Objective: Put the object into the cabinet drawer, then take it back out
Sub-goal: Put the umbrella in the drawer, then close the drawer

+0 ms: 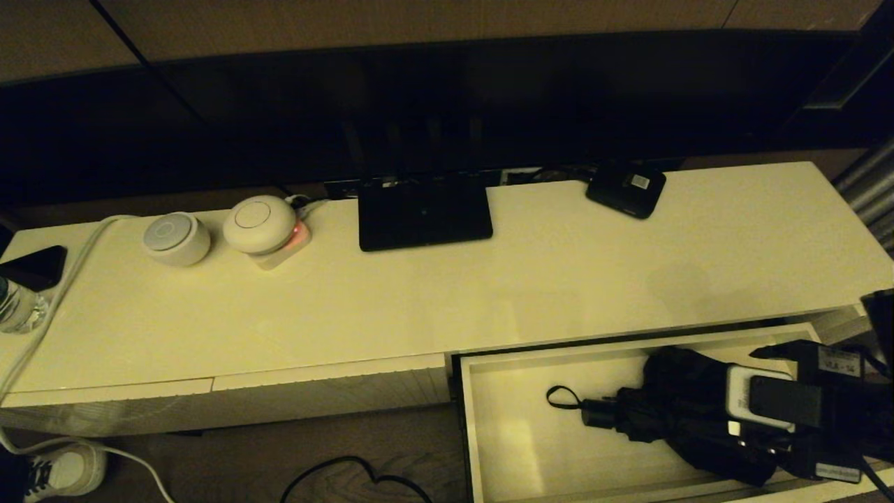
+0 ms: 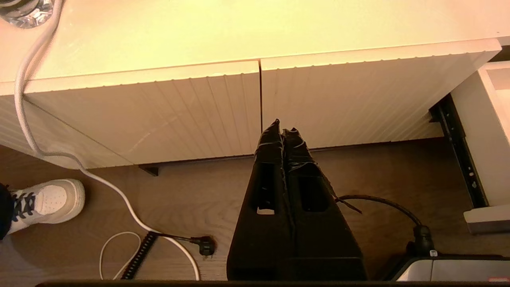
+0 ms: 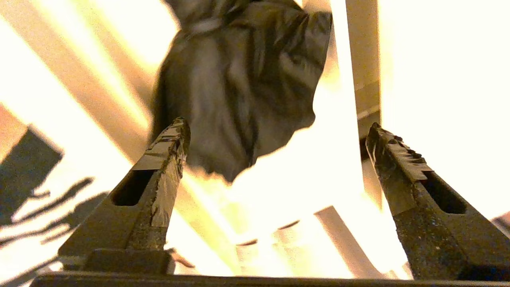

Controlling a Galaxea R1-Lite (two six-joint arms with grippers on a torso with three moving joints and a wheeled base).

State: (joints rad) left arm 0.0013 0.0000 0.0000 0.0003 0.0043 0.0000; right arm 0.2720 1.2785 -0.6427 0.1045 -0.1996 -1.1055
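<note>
We've got the umbrella [image 1: 670, 405] lying in the open drawer [image 1: 503, 433] at lower right, right gripper [image 3: 275, 159] spread wide and empty over it, left gripper [image 2: 283, 133] closed; take-out remains.

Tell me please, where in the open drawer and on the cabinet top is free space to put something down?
In the drawer, the bare floor lies left of the umbrella handle and strap loop. On the cabinet top, the wide front strip before the router and small black box is bare. The drawer's right end is crowded: the umbrella canopy and the open right gripper.
</note>
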